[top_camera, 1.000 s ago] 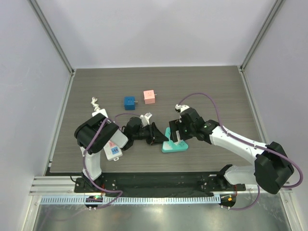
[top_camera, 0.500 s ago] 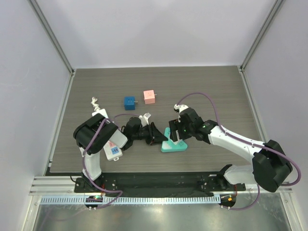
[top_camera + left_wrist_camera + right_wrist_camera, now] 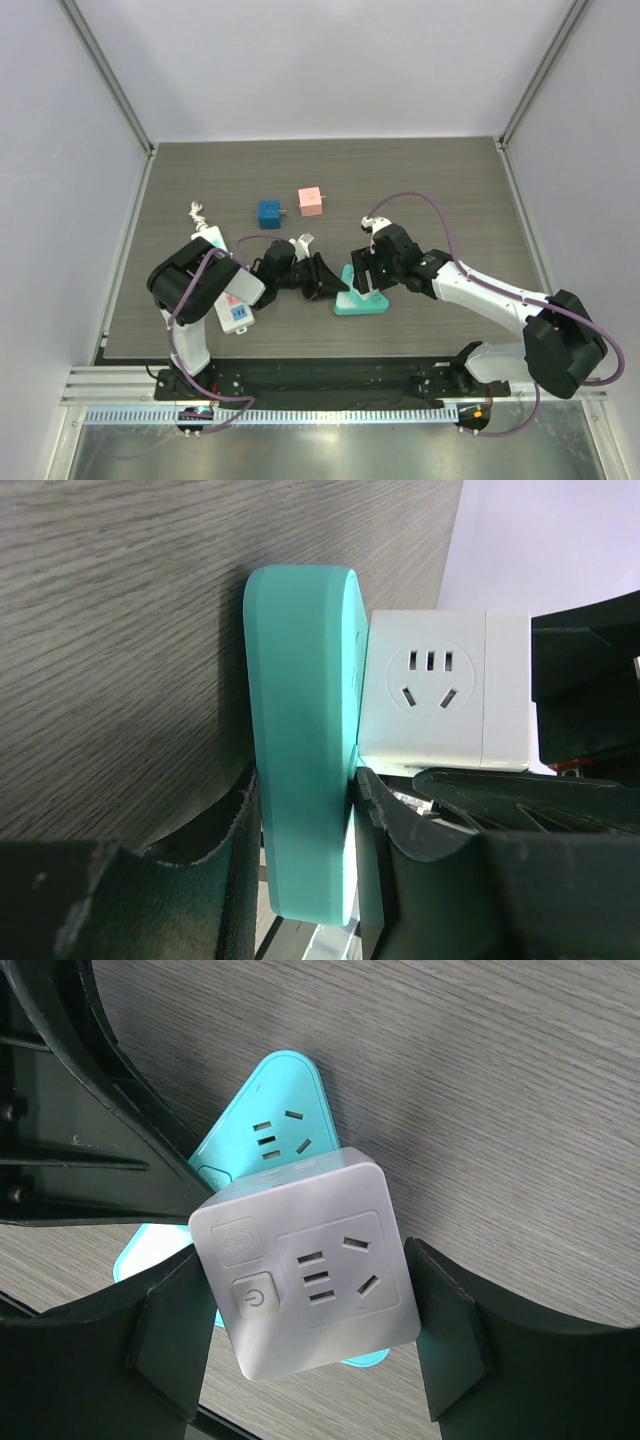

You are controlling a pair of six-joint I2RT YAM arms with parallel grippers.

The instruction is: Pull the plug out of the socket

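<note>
Teal socket (image 3: 360, 303): held just off the desk by the near edge, about midway along it.
Left fingers (image 3: 420, 820): clamped on the socket's face and back, holding it.
White plug (image 3: 305, 1260): sits on the socket's face, flush against it in the left wrist view; not yet out.
Right fingers (image 3: 165, 1340): one on each side of the plug, and they appear closed on it.
Step in hand: judged to be the pull itself. Draw the plug straight off the face without twisting, while the left grip holds the socket still so it does not ride up.
Blue cube (image 3: 268, 213), pink cube (image 3: 310, 201): side by side toward the far edge, well apart from the work.
Change: the left arm's elbow has swung slightly toward the left edge; the socket and plug are unmoved and still joined.
</note>
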